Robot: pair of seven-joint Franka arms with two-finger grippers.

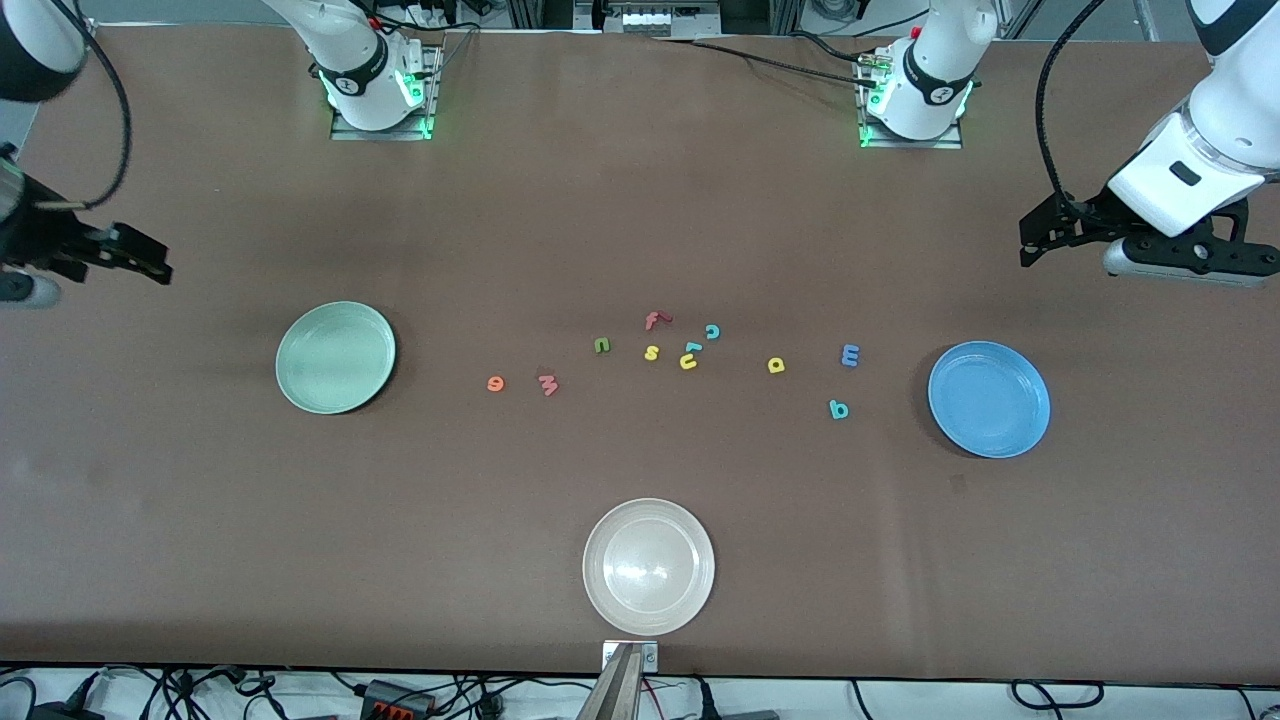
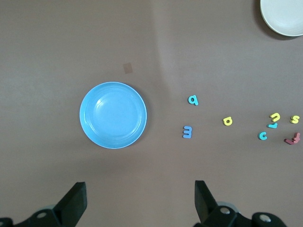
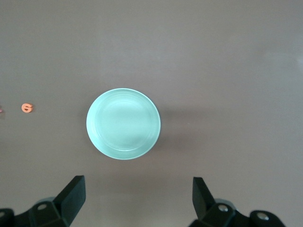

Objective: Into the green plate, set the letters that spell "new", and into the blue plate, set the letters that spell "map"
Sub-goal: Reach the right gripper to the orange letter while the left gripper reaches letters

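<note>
Only the foam letters on the tabletop (image 1: 640,200) read as characters: e (image 1: 495,383), w (image 1: 548,384), n (image 1: 601,345), f (image 1: 654,320), s (image 1: 651,352), u (image 1: 688,362), c (image 1: 712,331), a (image 1: 775,365), m (image 1: 849,355), p (image 1: 838,409). No labels or brands legible.

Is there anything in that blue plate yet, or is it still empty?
Empty. The blue plate shows only its bare surface in the front and left wrist views; the blue "m" and teal "p" lie on the table beside it.

On a dial centred on the table (image 1: 640,200), with twelve farthest from the front camera, the nine-o'clock plate (image 1: 335,357) lies toward the right arm's end, the three-o'clock plate (image 1: 989,399) toward the left arm's, and the six-o'clock plate (image 1: 648,566) nearest the camera. Between the side plates run "e" (image 1: 495,383), "w" (image 1: 548,384), "n" (image 1: 601,345), "s" (image 1: 651,352), "a" (image 1: 776,365) and "m" (image 1: 849,354). "f" (image 1: 655,320) sits at twelve of "s", and "p" (image 1: 838,409) at six of "m".
</note>
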